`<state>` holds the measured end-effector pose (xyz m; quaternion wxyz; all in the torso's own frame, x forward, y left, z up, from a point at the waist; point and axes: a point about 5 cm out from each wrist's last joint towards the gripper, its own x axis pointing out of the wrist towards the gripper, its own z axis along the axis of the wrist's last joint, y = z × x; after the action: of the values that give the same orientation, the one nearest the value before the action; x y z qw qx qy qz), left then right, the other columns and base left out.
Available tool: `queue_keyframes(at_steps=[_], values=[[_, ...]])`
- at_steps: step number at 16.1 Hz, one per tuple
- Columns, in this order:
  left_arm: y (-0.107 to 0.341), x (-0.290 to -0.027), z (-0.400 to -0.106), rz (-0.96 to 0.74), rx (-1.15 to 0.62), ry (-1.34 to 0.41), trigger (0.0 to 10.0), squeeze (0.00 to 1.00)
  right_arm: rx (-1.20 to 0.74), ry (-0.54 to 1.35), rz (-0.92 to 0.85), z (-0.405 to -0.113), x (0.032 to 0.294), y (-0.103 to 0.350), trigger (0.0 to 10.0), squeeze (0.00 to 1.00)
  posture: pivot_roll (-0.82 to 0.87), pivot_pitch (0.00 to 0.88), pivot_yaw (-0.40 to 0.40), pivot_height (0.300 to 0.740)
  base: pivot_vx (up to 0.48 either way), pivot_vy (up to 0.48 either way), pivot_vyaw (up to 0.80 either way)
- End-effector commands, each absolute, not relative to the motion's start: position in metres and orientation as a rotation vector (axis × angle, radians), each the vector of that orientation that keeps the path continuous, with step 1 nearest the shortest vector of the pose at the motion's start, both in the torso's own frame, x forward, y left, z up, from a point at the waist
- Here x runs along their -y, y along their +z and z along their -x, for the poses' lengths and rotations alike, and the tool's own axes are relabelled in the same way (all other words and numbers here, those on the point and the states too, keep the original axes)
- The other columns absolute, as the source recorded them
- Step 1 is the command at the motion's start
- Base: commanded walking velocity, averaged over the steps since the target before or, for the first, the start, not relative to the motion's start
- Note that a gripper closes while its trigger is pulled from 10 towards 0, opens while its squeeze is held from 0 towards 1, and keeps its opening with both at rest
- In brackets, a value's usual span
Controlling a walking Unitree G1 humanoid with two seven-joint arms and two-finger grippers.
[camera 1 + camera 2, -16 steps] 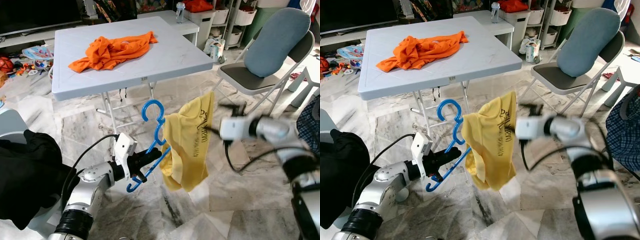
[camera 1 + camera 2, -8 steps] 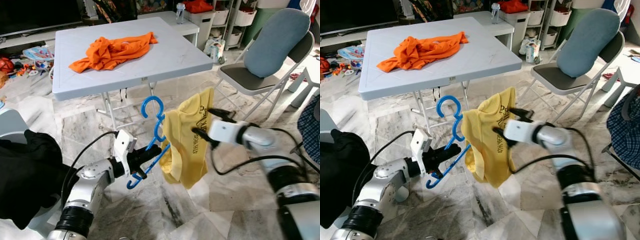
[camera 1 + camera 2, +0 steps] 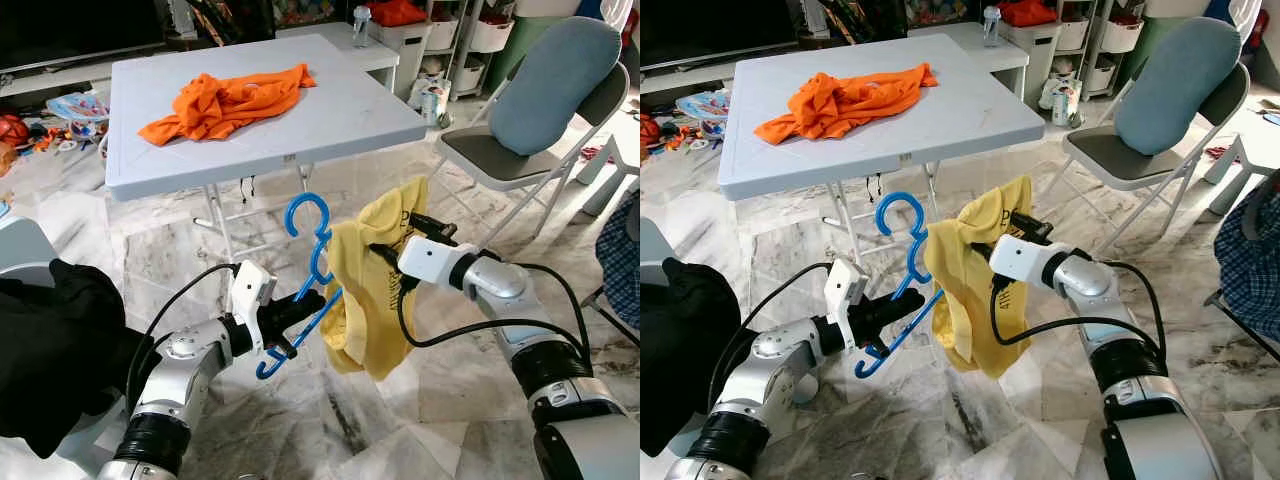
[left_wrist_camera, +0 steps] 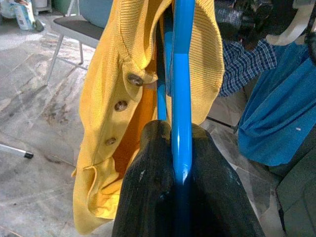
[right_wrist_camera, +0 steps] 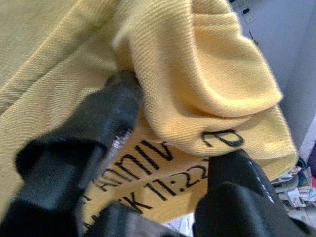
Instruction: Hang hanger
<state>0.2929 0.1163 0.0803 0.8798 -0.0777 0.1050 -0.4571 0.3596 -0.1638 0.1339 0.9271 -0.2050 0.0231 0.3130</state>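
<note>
My left gripper point(image 3: 283, 318) is shut on one sloping arm of a blue plastic hanger point(image 3: 309, 262), holding it tilted above the floor with its hook point(image 3: 305, 212) up. In the left wrist view the black fingers point(image 4: 148, 187) clamp the blue arm point(image 4: 181, 89). A yellow shirt point(image 3: 368, 300) with black lettering hangs from the hanger's far arm. My right gripper point(image 3: 400, 238) is at the shirt's upper right side. Its fingers point(image 5: 79, 143) stand apart on either side of a bunched fold of the yellow fabric point(image 5: 197, 74).
A white folding table point(image 3: 340, 115) stands just behind with an orange shirt point(image 3: 225, 98) on it. A folding chair with a grey-blue cushion point(image 3: 545, 85) is at the right. Black cloth point(image 3: 50, 340) lies at my left and blue plaid cloth point(image 3: 622, 255) at the far right. The floor is marble.
My right gripper has swung left from beside the shirt onto its upper edge, fingers now around a fold. The left gripper keeps hold of the hanger, almost still.
</note>
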Motion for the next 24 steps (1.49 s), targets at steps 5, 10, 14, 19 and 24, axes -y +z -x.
queue_keyframes(at_steps=[5,10,14,19,24], values=[[0.091,-0.117,-0.302,0.126,-0.173,-0.945,0.0,0.0,-0.025,0.597,0.339,-0.363,0.17,0.144,0.0,0.0,-0.12,0.0,0.003,0.74,0.0,0.0,0.0],[0.089,-0.116,-0.301,0.124,-0.177,-0.949,0.0,0.0,-0.029,0.574,0.323,-0.364,0.173,0.145,0.0,0.0,-0.13,0.0,0.004,0.74,0.0,0.0,0.0],[0.089,-0.115,-0.302,0.118,-0.175,-0.953,0.0,0.0,-0.039,0.574,0.267,-0.364,0.166,0.141,0.0,0.0,-0.12,0.0,0.002,0.74,0.0,0.0,0.0],[0.092,-0.114,-0.3,0.108,-0.152,-0.93,0.0,0.0,-0.081,0.501,0.159,-0.368,0.161,0.137,0.0,0.0,-0.11,0.0,-0.007,0.74,0.0,0.0,0.0],[0.089,-0.117,-0.292,0.082,-0.156,-0.906,0.0,0.0,0.025,0.261,0.07,-0.383,0.174,0.164,0.0,0.0,-0.1,0.0,0.001,0.74,0.0,0.0,0.0]])
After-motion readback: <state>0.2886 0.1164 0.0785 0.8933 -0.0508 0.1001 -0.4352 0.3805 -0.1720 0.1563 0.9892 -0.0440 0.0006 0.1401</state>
